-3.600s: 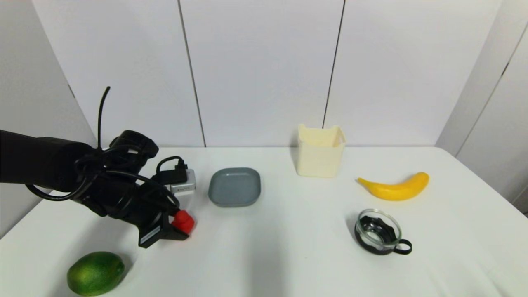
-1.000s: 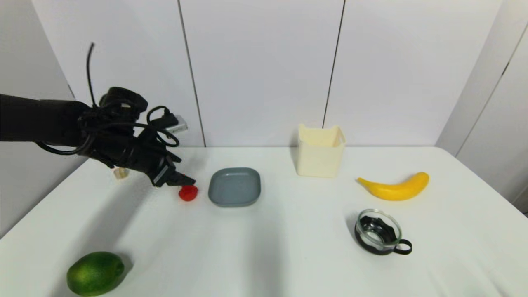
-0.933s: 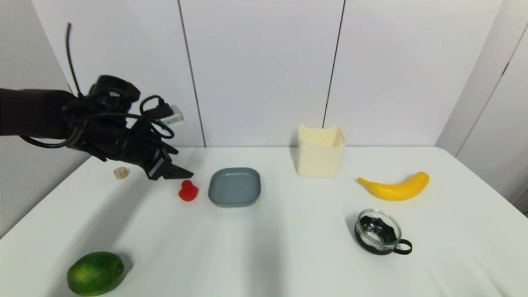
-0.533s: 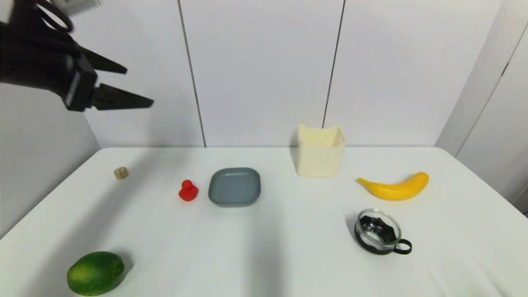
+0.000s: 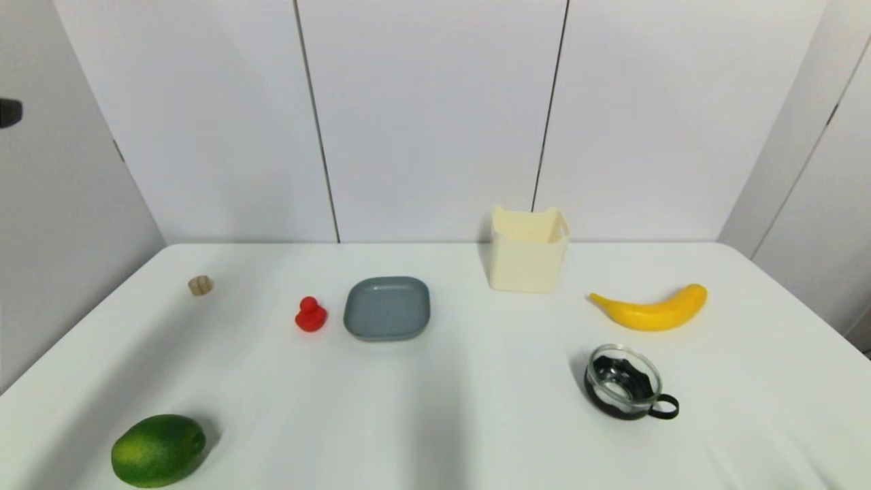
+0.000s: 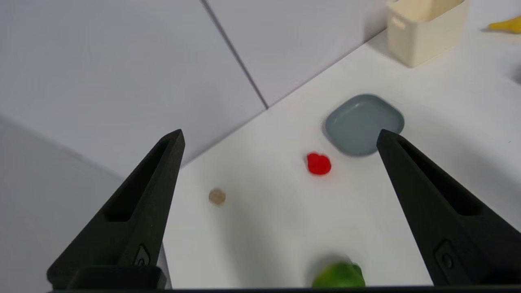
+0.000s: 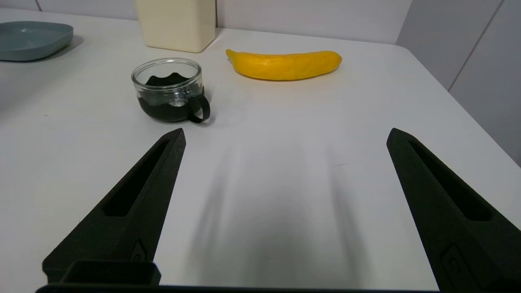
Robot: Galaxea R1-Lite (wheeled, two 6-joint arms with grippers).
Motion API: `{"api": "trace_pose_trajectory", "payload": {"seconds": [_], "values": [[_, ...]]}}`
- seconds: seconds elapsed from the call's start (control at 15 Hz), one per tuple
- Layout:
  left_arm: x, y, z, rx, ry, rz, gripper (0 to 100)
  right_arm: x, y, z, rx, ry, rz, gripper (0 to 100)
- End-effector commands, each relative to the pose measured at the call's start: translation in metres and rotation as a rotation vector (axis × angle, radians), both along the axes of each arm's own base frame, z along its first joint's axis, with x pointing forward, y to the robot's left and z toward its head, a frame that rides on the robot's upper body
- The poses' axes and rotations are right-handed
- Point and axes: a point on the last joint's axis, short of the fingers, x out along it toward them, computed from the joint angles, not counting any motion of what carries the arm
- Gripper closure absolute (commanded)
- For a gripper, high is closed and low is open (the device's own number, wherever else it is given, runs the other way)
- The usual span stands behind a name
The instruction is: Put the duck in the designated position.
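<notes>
- Standing upright on the white table (image 5: 435, 422), the duck (image 5: 310, 315) is just left of the grey plate (image 5: 387, 307), apart from it, and touches nothing else.
- High above the table's left part, the left gripper (image 6: 281, 138) hangs with fingers spread wide and nothing between them; the duck (image 6: 318, 163) lies far below, well apart from both fingertips.
- From the head camera only a dark sliver of the left arm (image 5: 9, 112) shows at the left edge, well above and to the left of the duck.
- A small beige lump (image 5: 200, 285) sits further left of the duck, near the table's far-left edge; the green fruit (image 5: 158, 450) lies at the near-left corner.
- The right gripper (image 7: 285, 136) hovers low over the right side of the table, fingers wide apart and empty, far from the duck.
- Ahead of it are a glass cup (image 7: 170, 90) with a black handle, a banana (image 7: 285, 64) and a cream box (image 7: 177, 24).
</notes>
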Motion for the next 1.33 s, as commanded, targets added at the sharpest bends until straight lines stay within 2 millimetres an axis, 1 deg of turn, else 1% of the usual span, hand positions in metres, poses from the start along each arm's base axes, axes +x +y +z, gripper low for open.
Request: {"api": "trace_pose_trajectory", "payload": {"seconds": [0.07,0.2,0.27,0.33,0.4,0.6,0.67,0.73,0.87,1.0,1.13,1.33], "values": [[-0.056,0.012,-0.035,-0.005,-0.034,0.175,0,0.001,0.000,-0.002,-0.001,0.010,0.000,0],[-0.065,0.014,-0.057,-0.006,-0.050,0.216,0,0.001,0.000,-0.002,-0.001,0.010,0.000,0],[-0.071,0.016,-0.078,-0.025,-0.082,0.270,0,0.001,0.000,-0.002,-0.001,0.010,0.000,0],[-0.074,0.017,-0.093,-0.049,-0.100,0.305,0,0.001,0.000,-0.002,-0.001,0.010,0.000,0],[-0.080,0.018,-0.126,-0.090,-0.117,0.358,0,0.001,0.000,-0.002,-0.001,0.010,0.000,0],[-0.094,0.017,-0.185,-0.159,-0.123,0.442,0,0.001,0.000,-0.002,-0.001,0.010,0.000,0],[-0.096,0.017,-0.204,-0.169,-0.115,0.458,0,0.001,0.000,-0.002,-0.001,0.010,0.000,0],[-0.093,0.017,-0.218,-0.169,-0.115,0.458,0,0.001,0.000,-0.002,-0.001,0.010,0.000,0],[-0.089,0.017,-0.255,-0.170,-0.107,0.454,0,0.001,0.000,-0.002,-0.001,0.010,0.000,0],[-0.090,0.017,-0.285,-0.169,-0.098,0.449,0,0.001,0.000,-0.002,-0.001,0.010,0.000,0],[-0.092,0.017,-0.311,-0.176,-0.075,0.420,0,0.001,0.000,-0.002,-0.001,0.010,0.000,0],[-0.098,0.016,-0.320,-0.234,-0.114,0.348,0,0.001,0.000,-0.002,-0.001,0.010,0.000,0]]}}
